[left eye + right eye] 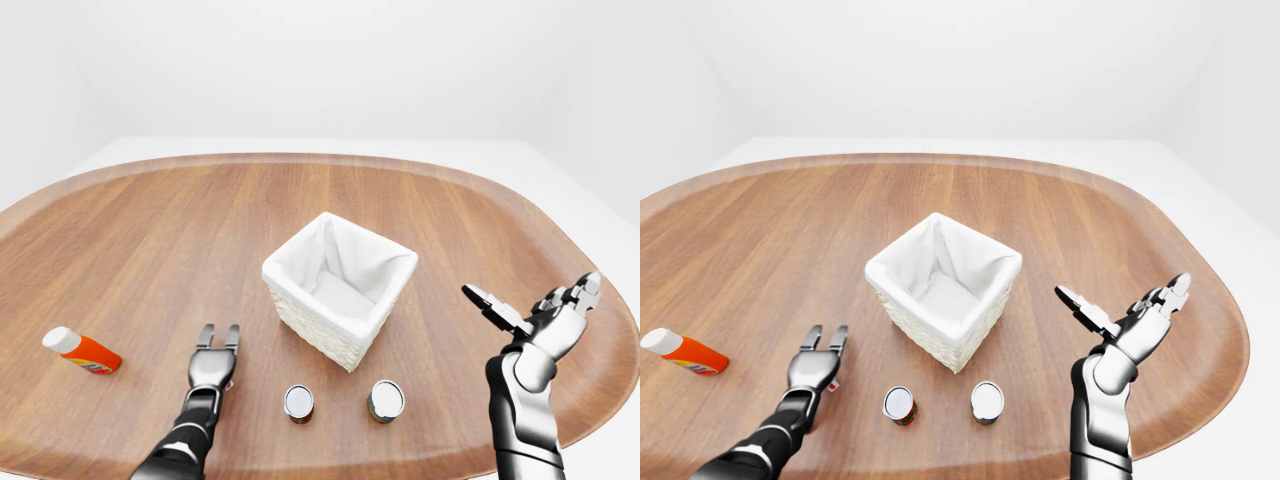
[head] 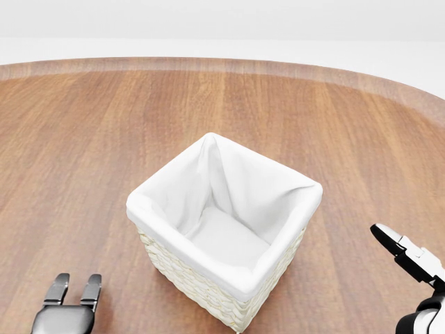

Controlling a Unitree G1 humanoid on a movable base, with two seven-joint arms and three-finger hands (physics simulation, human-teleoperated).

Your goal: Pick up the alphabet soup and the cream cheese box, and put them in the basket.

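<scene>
Wooden table (image 1: 150, 230), oval, fills all three views. I note the basket (image 1: 340, 287), woven with a white cloth liner, standing upright near the table's middle; its interior shows only the liner.

Below the basket in the left-eye view stand two upright cans, apart from each other and from the basket: the left can (image 1: 298, 402) has a red-tinted label and the right can (image 1: 385, 400) a greenish one. I cannot tell from these renders which is the alphabet soup. I cannot identify the cream cheese box in any view.

An orange bottle (image 1: 82, 352) with a white cap lies on its side at the far left of the left-eye view, well apart from everything else.

My left hand (image 1: 214, 362) is low over the table, to the left of the left can and not touching it, fingers (image 1: 205, 336) extended straight and holding nothing. A small red item shows just beside it; too small to identify.

My right hand (image 1: 540, 318) is raised at the right, above the table's edge, fingers spread wide and empty.
</scene>
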